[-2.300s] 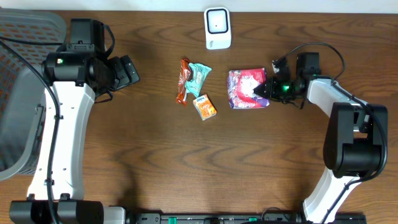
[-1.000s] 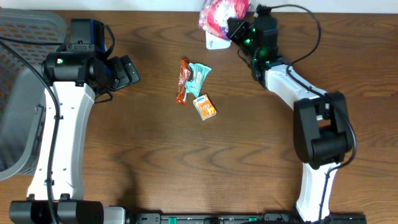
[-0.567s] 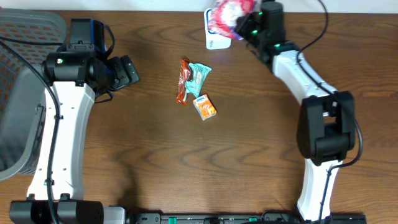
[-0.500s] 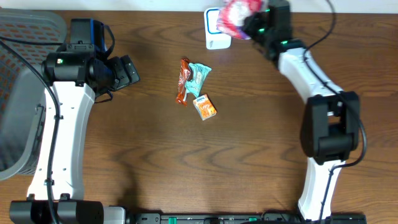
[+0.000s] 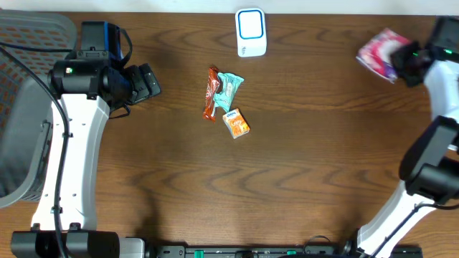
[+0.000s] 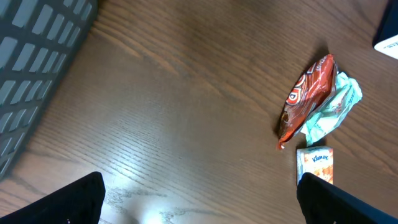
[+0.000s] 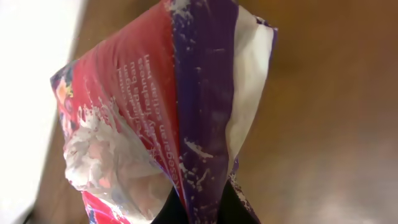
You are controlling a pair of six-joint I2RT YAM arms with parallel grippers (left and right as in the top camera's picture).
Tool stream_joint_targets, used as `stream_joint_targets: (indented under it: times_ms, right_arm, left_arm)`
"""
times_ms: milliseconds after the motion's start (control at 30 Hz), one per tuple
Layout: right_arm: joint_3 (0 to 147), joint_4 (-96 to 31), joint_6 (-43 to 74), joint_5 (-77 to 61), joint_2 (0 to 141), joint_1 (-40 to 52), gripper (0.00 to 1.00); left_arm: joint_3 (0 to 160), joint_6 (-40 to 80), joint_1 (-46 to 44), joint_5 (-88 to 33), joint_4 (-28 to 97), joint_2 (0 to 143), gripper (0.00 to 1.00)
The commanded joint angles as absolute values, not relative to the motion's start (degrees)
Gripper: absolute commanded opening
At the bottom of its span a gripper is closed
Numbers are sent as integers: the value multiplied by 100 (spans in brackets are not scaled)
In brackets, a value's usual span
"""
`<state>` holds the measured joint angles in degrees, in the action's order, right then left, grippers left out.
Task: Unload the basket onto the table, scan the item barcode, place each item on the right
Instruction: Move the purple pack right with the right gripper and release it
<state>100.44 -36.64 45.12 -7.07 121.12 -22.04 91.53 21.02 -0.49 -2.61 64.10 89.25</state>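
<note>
Overhead: you see the right gripper clamped on the pink-and-purple packet at the far right of the table, well apart from the white scanner.
Left wrist: your left gripper stands wide and holds nothing; a red wrapper, a teal wrapper and an orange box lie close together ahead.
Right wrist: the packet fills your view, its lower end pinched between the dark fingers.

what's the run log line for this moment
right end effector: shut on pink packet, far right | left end effector: open, empty | scanner: top centre | red bar, teal wrapper, orange box: mid-table
</note>
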Motion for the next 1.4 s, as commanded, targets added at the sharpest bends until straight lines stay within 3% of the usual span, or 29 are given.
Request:
stream_joint_targets:
  times_ms: [0, 167, 300, 333, 367, 400, 600, 933, 1100, 1367]
  right_arm:
    - [10145, -3771, 4517, -379, 11893, -2611, 1]
    - [10138, -3804, 4676, -189, 11922, -2941, 1]
    - [10044, -3697, 5610, 403, 12016, -2998, 1]
    - [10033, -3546, 5614, 397, 12075, -2998, 12]
    - [10033, -3441, 5618, 366, 12112, -2998, 31]
    - [10033, -3312, 5614, 292, 12149, -2995, 39]
    - [10038, -2749, 4792, -668, 12169, -2982, 55]
    - [10044, -2665, 3229, -2086, 11577, -2600, 60]
    - [10044, -2753, 2069, -3400, 11360, -2095, 72]
    - [10040, -4051, 1697, -3736, 11362, -858, 82]
  left_arm:
    - [9201, 2130, -38, -209, 6427, 8862, 98]
    - [9201, 2130, -38, -209, 6427, 8862, 98]
    - [9201, 2130, -38, -209, 6427, 8862, 98]
    - [9201, 2130, -38, -209, 6427, 8862, 98]
    - [9201, 2130, -38, -209, 6427, 8862, 98]
    - [9201, 2130, -38, -209, 6427, 8862, 98]
    - [9201, 2130, -38, -209, 6427, 8862, 98]
    - [9201, 2130, -38, -209, 6427, 8862, 98]
    - [9201, 2130, -38, -209, 6427, 8862, 98]
    - [9201, 2130, -38, -209, 6427, 8862, 98]
